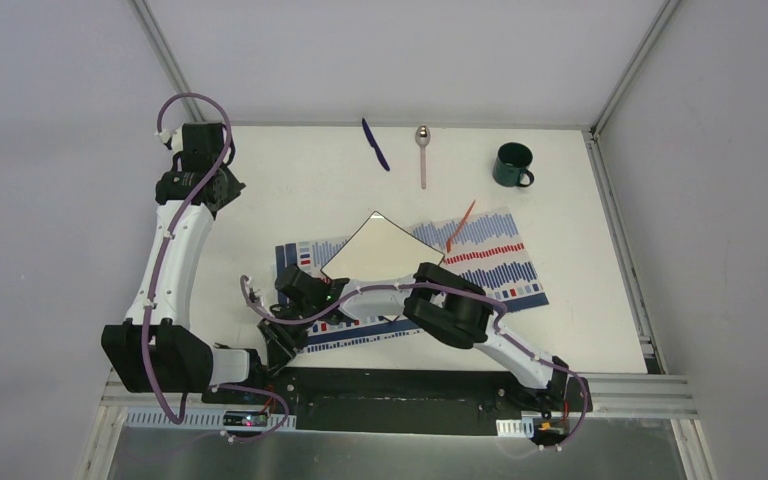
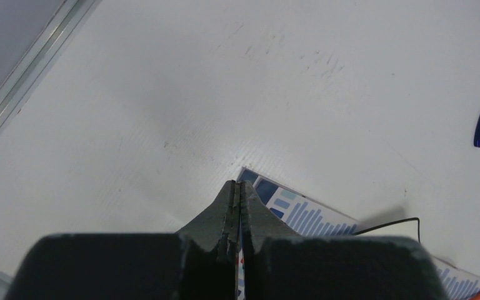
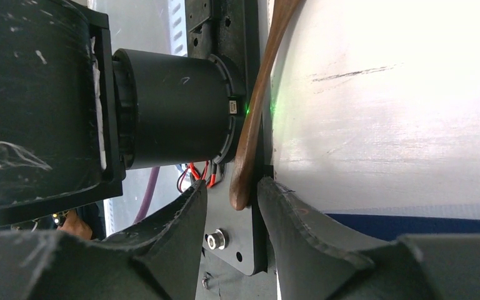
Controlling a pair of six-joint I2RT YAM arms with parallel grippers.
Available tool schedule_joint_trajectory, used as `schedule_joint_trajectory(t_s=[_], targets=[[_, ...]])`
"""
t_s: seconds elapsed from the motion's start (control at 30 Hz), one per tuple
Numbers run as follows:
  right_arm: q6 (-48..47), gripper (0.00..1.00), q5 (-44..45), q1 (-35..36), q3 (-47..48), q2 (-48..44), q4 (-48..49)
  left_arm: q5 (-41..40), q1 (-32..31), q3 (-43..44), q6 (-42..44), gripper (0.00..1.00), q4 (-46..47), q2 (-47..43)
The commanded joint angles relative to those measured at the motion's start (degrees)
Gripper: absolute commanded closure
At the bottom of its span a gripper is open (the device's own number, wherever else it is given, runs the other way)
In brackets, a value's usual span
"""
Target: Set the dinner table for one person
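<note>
Right pincer (image 3: pixel 231 187) stood half open astride a brown wooden handle, closing on it; left pincer (image 2: pixel 237 190) was shut, apparently empty. Dinner table (image 1: pixel 290 180) lay beneath everything: I judged it rigid, heavy, fixed, offering no handhold.

Dinner table (image 1: pixel 290 200): plain matte white, silver-grey frame edges. Placemat (image 1: pixel 505 262): blue, red and white stripes broken into short bars. Plate (image 1: pixel 380 252): white with a greyish sheen. Mug (image 1: pixel 512 165): dark green. Far utensil (image 1: pixel 375 144): deep blue. Spoon (image 1: pixel 423 150): silver bowl, pale pink handle. Thin utensil (image 1: pixel 461 224): orange-red. Left arm (image 1: pixel 175 250) and right arm (image 1: pixel 515 355): white shells, black joints, purple cables.
</note>
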Motion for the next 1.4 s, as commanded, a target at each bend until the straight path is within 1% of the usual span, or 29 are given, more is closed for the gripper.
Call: schedule_joint_trajectory(t_s=[0.0,0.2,0.3,0.37,0.4,0.47,0.57,0.83,0.97,1.27,1.37], targets=[[-2.66,0.59,-0.58,3.19,0.85,2.7,-8.15,0.68,0.52,2.17,0.43,1.0,-0.38,-0.06],[-3.63,0.68,-0.62,3.92,2.94,3.74,-9.93,0.64,0.63,2.41,0.52,1.0,-0.38,-0.01],[-3.73,0.74,-0.88,3.95,3.05,3.88,-9.97,0.55,0.63,2.28,0.59,1.0,-0.38,0.03],[-3.62,0.81,-0.92,3.89,2.94,3.88,-9.91,0.59,0.65,2.28,0.61,1.0,-0.38,-0.01],[-3.61,0.86,-0.78,3.91,2.71,3.8,-9.72,0.52,0.66,2.19,0.61,1.0,-0.38,-0.05],[-3.3,0.94,-0.72,3.81,2.38,3.71,-9.35,0.59,0.62,2.2,0.61,1.0,-0.38,0.01],[-2.69,0.99,-0.23,3.41,1.34,3.21,-8.21,0.68,0.7,2.16,0.61,1.0,-0.32,-0.03],[1.38,1.0,0.97,0.54,-4.73,1.09,-1.69,0.99,0.76,1.97,0.52,1.0,-0.03,0.11],[3.33,1.0,1.53,-1.31,-8.93,-1.17,4.02,1.28,0.7,1.86,0.28,1.0,0.27,0.21],[7.78,1.0,2.68,-4.55,-15.9,-5.0,13.03,1.98,0.7,1.74,0.08,1.0,0.81,0.56],[8.53,1.0,3.49,-5.5,-17.47,-6.42,14.58,2.0,0.68,1.78,0.08,1.0,0.85,0.49]])
